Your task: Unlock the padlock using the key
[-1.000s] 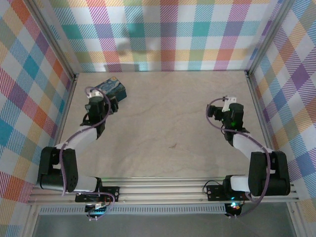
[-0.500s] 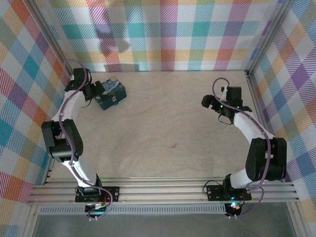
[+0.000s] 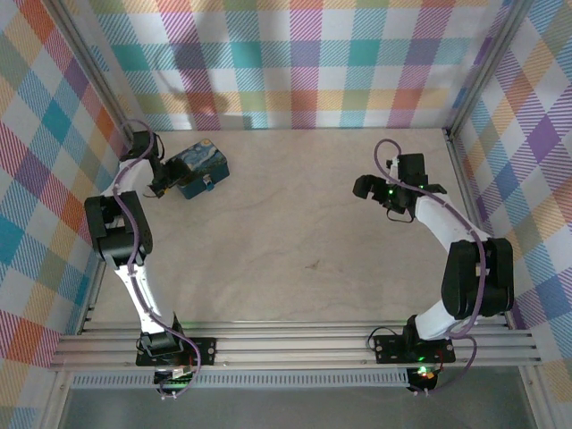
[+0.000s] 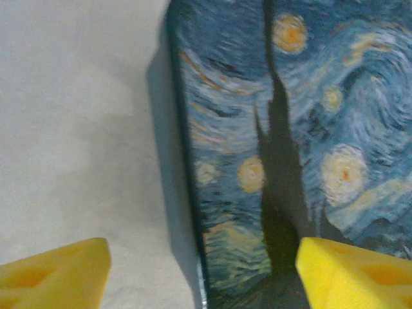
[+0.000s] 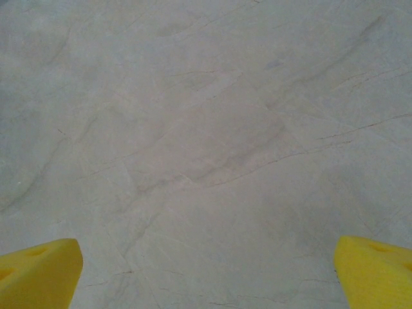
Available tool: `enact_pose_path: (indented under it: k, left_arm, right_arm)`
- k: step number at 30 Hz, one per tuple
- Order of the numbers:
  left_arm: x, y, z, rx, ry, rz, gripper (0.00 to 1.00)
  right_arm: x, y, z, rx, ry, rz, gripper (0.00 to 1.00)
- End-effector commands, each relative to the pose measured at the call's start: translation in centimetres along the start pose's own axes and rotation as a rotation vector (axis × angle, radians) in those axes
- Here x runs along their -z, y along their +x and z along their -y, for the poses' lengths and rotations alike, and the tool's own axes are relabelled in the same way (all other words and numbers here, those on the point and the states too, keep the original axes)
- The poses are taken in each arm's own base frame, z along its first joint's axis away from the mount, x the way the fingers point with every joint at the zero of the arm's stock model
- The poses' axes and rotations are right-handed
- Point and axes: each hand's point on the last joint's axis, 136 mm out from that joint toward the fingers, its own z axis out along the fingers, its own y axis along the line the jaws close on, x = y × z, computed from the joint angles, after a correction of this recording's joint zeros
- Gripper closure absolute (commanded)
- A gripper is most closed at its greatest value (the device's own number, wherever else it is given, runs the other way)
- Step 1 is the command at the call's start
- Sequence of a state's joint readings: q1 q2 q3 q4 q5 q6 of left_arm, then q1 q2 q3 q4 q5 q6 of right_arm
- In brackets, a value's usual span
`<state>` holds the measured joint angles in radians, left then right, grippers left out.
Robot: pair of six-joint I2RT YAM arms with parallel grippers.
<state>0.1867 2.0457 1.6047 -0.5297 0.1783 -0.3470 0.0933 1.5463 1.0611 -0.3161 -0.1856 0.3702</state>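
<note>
A dark-blue box with a yellow starry print, lies flat at the table's back left with a small pale metal bit [image 3: 207,184] on its near edge. My left gripper [image 3: 166,181] is at its left side. In the left wrist view the box [image 4: 290,141] is close up and my left gripper [image 4: 203,277] is open, with the box's left edge between the yellow fingertips [image 4: 55,273], apart from them. My right gripper [image 3: 363,186] hovers right of centre, open [image 5: 206,277] over bare table. The key is hidden or out of view.
Plaid walls and aluminium posts [image 3: 107,98] enclose the pale marble-look table [image 3: 295,223]; the left arm runs close along the left rail. A small dark mark [image 3: 313,264] sits mid-table. Rails [image 3: 295,344] cross the near edge.
The left arm has stretched out along the left wall, bringing its gripper to the box's left side. The right gripper has moved left, towards the table's middle. The box has hardly shifted.
</note>
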Motion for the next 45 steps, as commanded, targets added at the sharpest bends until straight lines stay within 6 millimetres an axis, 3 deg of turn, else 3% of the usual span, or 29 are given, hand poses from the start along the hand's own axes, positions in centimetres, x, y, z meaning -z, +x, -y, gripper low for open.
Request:
enact_pose_path:
  k: [1, 6, 11, 19, 26, 33, 38, 42, 45]
  left_arm:
    - [-1.2, 0.7, 1.0, 0.009, 0.079, -0.05, 0.33]
    - [-1.6, 3.6, 1.3, 0.011, 0.123, -0.119, 0.46]
    - [-0.9, 7.3, 1.3, -0.025, 0.121, -0.177, 0.5]
    - [-0.5, 15.6, 3.7, -0.18, 0.108, -0.303, 0.52]
    - [-0.1, 21.4, 7.7, -0.316, 0.134, -0.381, 0.55]
    - [0.6, 25.9, 14.8, -0.408, 0.233, -0.409, 0.56]
    - [2.2, 26.6, 19.1, -0.507, 0.281, -0.402, 0.54]
    - [3.4, 24.8, 19.8, -0.511, 0.277, -0.335, 0.49]
    - [3.9, 24.0, 19.7, -0.491, 0.272, -0.313, 0.44]
  right_arm:
    - [0.2, -0.1, -0.8, -0.002, -0.023, -0.02, 0.0]
    - [0.8, -0.1, -1.3, -0.017, -0.042, -0.017, 0.0]
    - [1.8, -0.4, -2.1, -0.038, -0.067, -0.011, 0.0]
    - [3.0, -0.2, -3.7, -0.068, -0.144, -0.018, 0.0]
    - [2.2, 0.9, -5.2, -0.065, -0.194, -0.082, 0.04]
    - [0.4, 2.7, -8.2, 0.036, -0.193, -0.175, 0.06]
    - [-1.7, 3.6, -9.2, 0.022, -0.186, -0.242, 0.1]
    - [-3.4, 3.6, -9.0, -0.008, -0.145, -0.309, 0.25]
    - [-4.7, 3.6, -8.9, -0.02, -0.128, -0.356, 0.27]
